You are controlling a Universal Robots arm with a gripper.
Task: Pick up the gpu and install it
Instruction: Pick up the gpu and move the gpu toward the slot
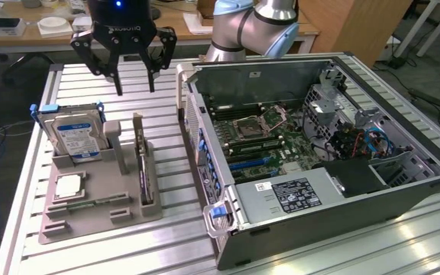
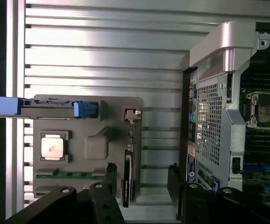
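The gpu (image 1: 142, 166) is a thin dark card standing on edge in a slot of the grey parts holder (image 1: 128, 216), on the side nearest the computer case. From the wrist view I look down on the gpu (image 2: 128, 179) as a narrow black strip with its silver bracket end toward the holder's far corner. My gripper (image 1: 134, 89) hangs high above the gpu side of the holder. Its fingers are spread open with nothing between them. In the wrist view the gripper (image 2: 141, 176) sits well above the card, touching nothing.
In the holder, a silver hard drive (image 1: 75, 136) with blue clips stands upright, with a processor chip (image 1: 67, 187) and a green memory stick (image 1: 98, 201) lying flat. The open computer case (image 1: 319, 143) lies on its side at the exterior view's right, motherboard (image 1: 266, 137) exposed.
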